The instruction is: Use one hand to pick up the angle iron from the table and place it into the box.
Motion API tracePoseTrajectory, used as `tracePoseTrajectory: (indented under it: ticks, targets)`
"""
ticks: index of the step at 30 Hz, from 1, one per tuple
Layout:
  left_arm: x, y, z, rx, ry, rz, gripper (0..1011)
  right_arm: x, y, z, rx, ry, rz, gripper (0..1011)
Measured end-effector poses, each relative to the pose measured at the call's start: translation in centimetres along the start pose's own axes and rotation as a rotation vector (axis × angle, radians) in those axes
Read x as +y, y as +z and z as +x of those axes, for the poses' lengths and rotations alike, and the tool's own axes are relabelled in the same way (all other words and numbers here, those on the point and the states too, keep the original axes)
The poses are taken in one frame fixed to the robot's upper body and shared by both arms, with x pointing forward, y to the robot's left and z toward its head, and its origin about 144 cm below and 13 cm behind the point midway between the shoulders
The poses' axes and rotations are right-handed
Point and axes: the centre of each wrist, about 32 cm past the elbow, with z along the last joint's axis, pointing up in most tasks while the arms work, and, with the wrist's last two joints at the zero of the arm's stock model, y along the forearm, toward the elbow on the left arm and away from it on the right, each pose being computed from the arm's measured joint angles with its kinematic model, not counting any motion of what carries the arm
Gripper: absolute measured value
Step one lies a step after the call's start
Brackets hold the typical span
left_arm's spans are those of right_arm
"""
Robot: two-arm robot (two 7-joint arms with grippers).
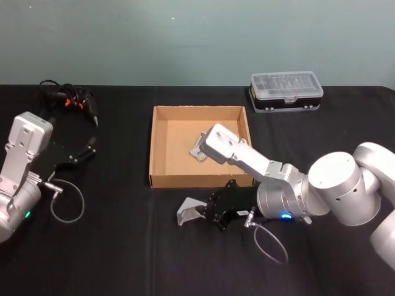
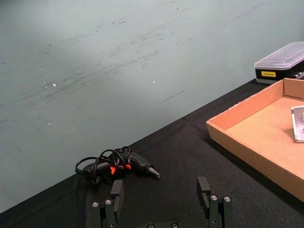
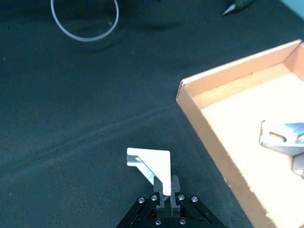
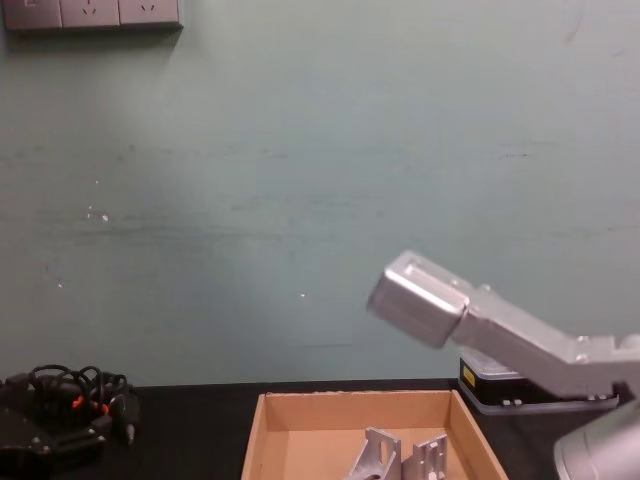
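A: From the head view, we have the right gripper [image 1: 207,213] closed on the angle iron [image 1: 187,211], just in front of the box [image 1: 162,148], low over the table [image 1: 123,246]; the piece sticks out to the gripper's left side, so we reckon a swing toward the box could clip the near wall if we do not lift first.

B: Agreed; our left gripper [image 1: 83,153] sits parked near the table's left edge, jaws apart and empty; the corded tool [image 1: 71,102] lies beyond it, well away from the work.

A: In the left wrist view the fingers [image 2: 116,192] stand spread with nothing between them; the tool [image 2: 118,166] lies ahead of them, and the box wall [image 2: 247,137] sits off to the side.

B: The right wrist view matters most; the pads pinch only one thin flange of the iron [image 3: 152,166]; we judge that a narrow hold like that lets the piece pivot or slip out if we move sharply.

A: And another bracket [image 3: 280,137] already lies in the box; dropping ours on top could leave it tilted or bounce it.

B: The chest view shows two brackets [image 4: 375,458] standing in the box [image 4: 255,430] under the right arm; whether the nearer space is free, we cannot tell from there.
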Motion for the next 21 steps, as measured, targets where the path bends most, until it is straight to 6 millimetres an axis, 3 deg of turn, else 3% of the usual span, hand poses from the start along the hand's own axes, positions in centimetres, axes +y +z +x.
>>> tracePoseTrajectory:
  ticks: [12, 21]
  targets:
    - [0.0, 0.0, 0.0, 0.000, 0.000, 0.000, 1011, -1.8, 3.5, 1.5, 0.000, -0.067, 0.070, 72]
    - [0.0, 0.0, 0.0, 0.000, 0.000, 0.000, 1011, -0.5, 5.6, 3.7, 0.054, -0.139, 0.081, 72]
